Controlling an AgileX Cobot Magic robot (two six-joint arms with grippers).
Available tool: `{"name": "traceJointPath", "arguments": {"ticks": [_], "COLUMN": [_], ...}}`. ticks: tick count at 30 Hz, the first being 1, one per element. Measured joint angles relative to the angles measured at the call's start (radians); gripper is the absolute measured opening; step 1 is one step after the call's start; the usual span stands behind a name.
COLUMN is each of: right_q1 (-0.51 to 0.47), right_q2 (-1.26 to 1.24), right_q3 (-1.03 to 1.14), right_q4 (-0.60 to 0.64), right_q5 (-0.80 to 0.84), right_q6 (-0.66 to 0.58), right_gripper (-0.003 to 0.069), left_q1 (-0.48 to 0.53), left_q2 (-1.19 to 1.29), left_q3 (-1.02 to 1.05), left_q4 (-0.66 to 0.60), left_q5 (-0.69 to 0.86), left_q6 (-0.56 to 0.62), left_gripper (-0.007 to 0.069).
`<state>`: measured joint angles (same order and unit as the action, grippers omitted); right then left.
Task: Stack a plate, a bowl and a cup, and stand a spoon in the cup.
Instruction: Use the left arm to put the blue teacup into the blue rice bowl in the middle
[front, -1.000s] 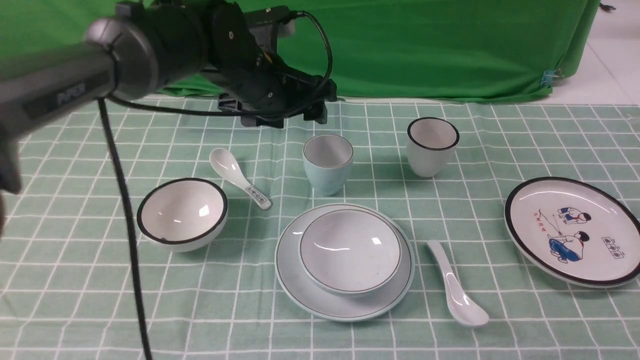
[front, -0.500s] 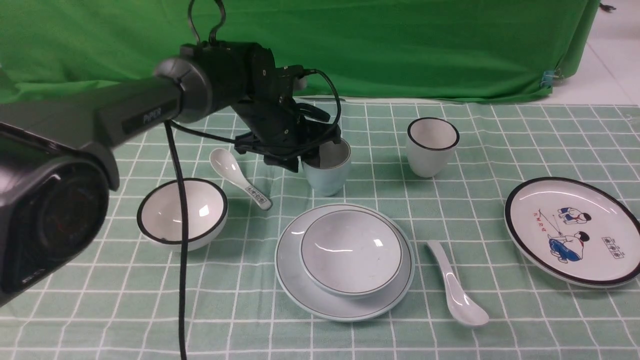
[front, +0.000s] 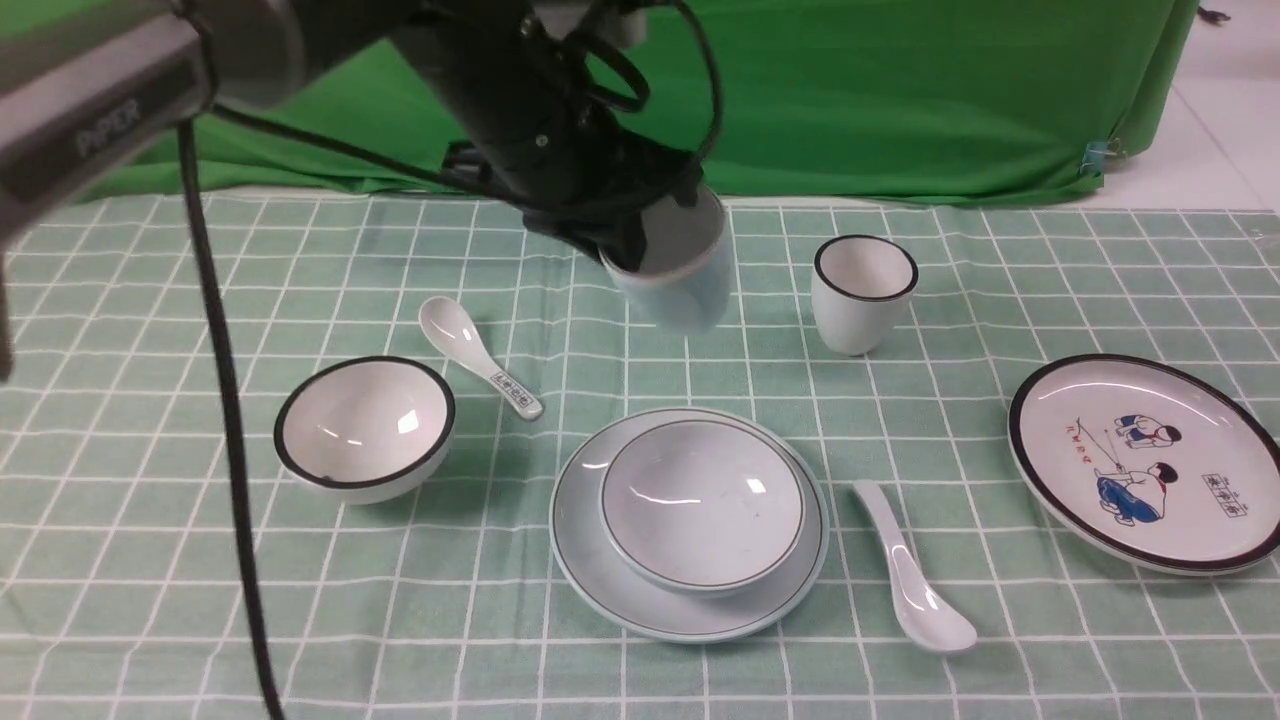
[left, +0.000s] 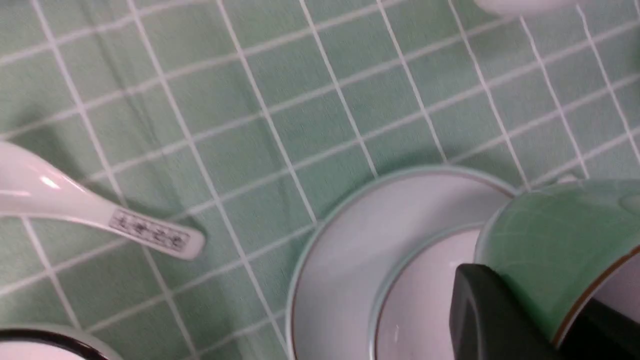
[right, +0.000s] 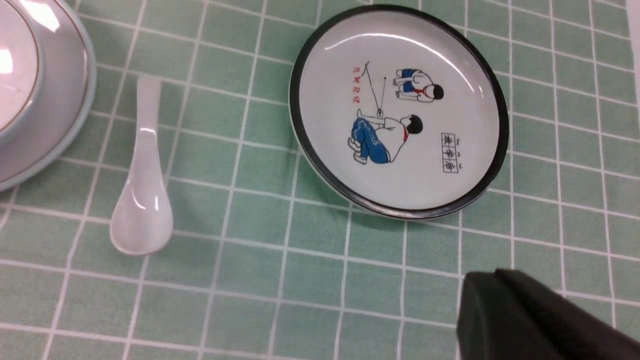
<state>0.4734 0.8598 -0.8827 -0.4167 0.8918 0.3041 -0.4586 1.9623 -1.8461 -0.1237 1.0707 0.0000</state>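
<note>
Over there, the left fingers (front: 628, 235) are clamped on the tilted cup's (front: 690, 285) wall, holding it up off the bench (front: 450, 620). The bowl (front: 702, 505) sits in the plate (front: 585, 560), the plain spoon (front: 912, 580) beside them; the right fingers (right: 492, 300) are together.

lab-like robot setup, piper-labelled arm (front: 110, 120), green backdrop cloth (front: 900, 100) clipped up, checked tablecloth (front: 450, 600) below

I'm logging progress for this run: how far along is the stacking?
Done: the glossy bowl sits on the plain plate. In hand: the left gripper has its jaws shut on the pale blue-green cup, raised off the table. Left: setting that cup in the bowl, then standing the unmarked spoon, lying on the cloth, in it.
</note>
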Motion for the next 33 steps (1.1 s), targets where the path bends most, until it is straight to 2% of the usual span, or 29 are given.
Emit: {"name": "traceJointPath", "arguments": {"ticks": [5, 9, 20, 26, 28, 32, 33], "right_q1": [0.000, 0.000, 0.000, -0.001, -0.010, -0.087, -0.092], "right_q2": [0.005, 0.005, 0.035, 0.182, 0.239, 0.339, 0.348], "right_q3": [0.000, 0.000, -0.007, -0.076, -0.108, -0.175, -0.177], "right_q4": [0.000, 0.000, 0.000, 0.011, 0.045, 0.258, 0.271], "right_q5": [-0.006, -0.010, -0.021, 0.022, 0.036, 0.057, 0.057], "right_q6": [0.000, 0.000, 0.001, 0.003, -0.014, -0.181, -0.192], "right_gripper": [0.0035, 0.0036, 0.0053, 0.0052, 0.0052, 0.0052, 0.0052], "left_q1": [-0.065, -0.068, -0.067, -0.067, -0.067, -0.067, -0.067], "left_q2": [0.016, 0.022, 0.037, 0.050, 0.050, 0.050, 0.050], "left_q3": [0.170, 0.238, 0.249, 0.255, 0.255, 0.255, 0.255], "left_q4": [0.002, 0.002, 0.000, -0.001, -0.001, -0.001, -0.001], "left_q5": [-0.070, -0.134, -0.126, -0.108, -0.113, -0.133, -0.134], "left_q6": [0.000, 0.000, 0.000, -0.006, -0.006, -0.006, -0.006], "left_gripper": [0.0029, 0.0029, 0.0031, 0.0031, 0.0031, 0.0033, 0.0034]}}
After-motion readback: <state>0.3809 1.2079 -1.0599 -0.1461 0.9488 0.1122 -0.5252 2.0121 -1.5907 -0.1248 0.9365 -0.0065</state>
